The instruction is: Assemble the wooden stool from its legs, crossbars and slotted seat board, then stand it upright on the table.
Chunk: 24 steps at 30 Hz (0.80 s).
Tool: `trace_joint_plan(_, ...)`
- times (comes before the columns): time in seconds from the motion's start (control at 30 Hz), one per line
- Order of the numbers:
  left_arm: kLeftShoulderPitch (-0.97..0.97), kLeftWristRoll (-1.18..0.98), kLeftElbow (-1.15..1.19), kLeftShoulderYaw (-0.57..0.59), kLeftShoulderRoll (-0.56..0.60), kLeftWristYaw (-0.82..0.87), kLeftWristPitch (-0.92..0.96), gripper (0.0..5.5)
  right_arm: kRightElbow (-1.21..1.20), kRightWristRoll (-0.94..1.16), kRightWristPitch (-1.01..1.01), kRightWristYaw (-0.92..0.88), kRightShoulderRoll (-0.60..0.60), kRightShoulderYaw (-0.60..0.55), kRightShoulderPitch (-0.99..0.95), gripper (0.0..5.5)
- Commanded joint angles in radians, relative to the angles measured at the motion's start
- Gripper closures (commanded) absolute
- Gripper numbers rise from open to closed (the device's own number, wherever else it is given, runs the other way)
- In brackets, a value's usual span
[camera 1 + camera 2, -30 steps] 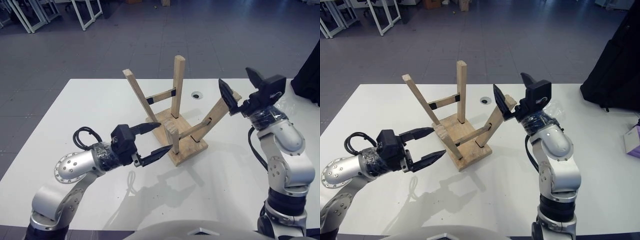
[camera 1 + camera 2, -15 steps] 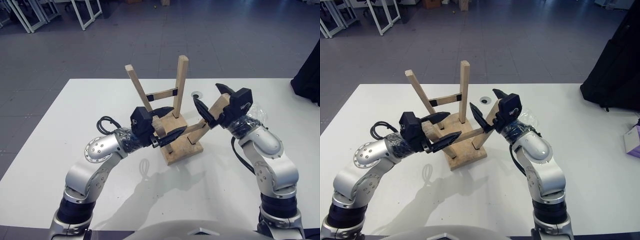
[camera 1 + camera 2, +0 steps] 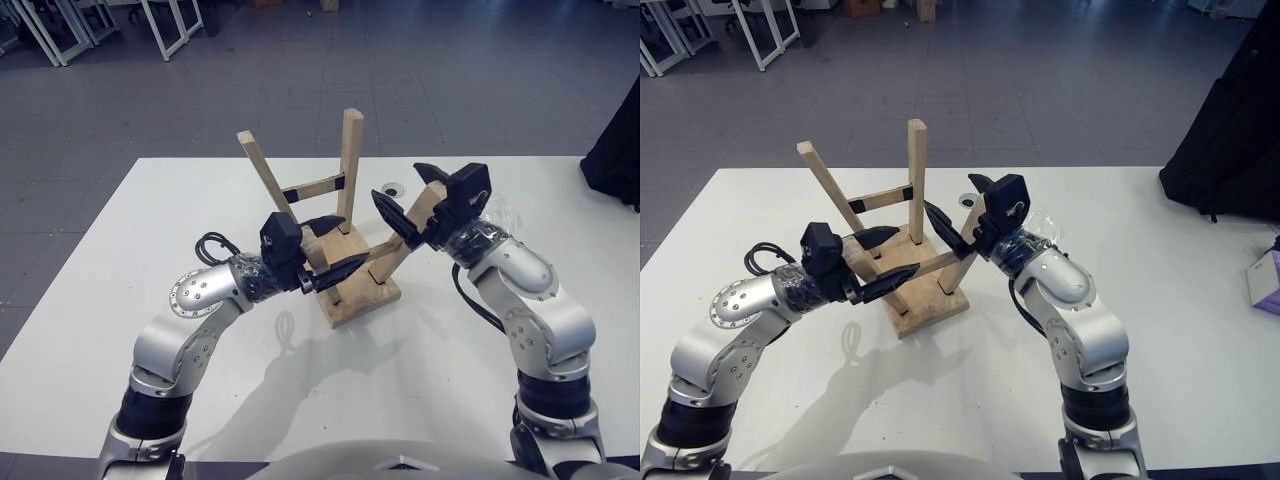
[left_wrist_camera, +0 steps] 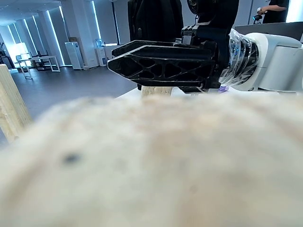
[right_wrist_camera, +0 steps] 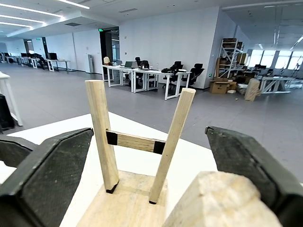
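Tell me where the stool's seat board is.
Left eye view: the seat board lies flat on the white table near its middle, between the left gripper and right gripper.

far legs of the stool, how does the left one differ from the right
The left far leg leans out to the left; the right far leg stands nearly straight. The right far leg's top sits higher than the left far leg's. Both are pale wood, rise from the seat board and share one crossbar.
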Motion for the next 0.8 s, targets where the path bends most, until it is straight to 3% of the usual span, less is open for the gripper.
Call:
trace_joint_plan(0.03, -0.091, 0.014, 0.025, -0.067, -0.034, -0.002, 0.029, 1.91, -0.008, 0.226, 0.14, 0.176, 0.059, 0.153, -0.018, 1.18)
trace_joint_plan(0.23, -0.075, 0.026, 0.033, -0.04, -0.021, -0.002, 0.012, 1.91, -0.022, 0.237, 0.124, 0.144, 0.018, 0.076, 0.022, 1.18)
trace_joint_plan(0.4, 0.043, 0.03, -0.025, 0.038, 0.042, -0.006, -0.014, 1.91, -0.015, 0.438, 0.159, 0.152, -0.077, -0.179, -0.007, 1.18)
trace_joint_plan(0.5, 0.096, 0.025, -0.039, 0.077, 0.066, -0.009, -0.021, 1.91, -0.011, 0.57, 0.19, 0.17, -0.124, -0.264, -0.024, 1.18)
trace_joint_plan(0.8, 0.134, 0.066, 0.045, 0.134, 0.095, -0.024, -0.07, 1.91, -0.074, 0.73, 0.2, 0.299, -0.264, -0.265, 0.044, 1.18)
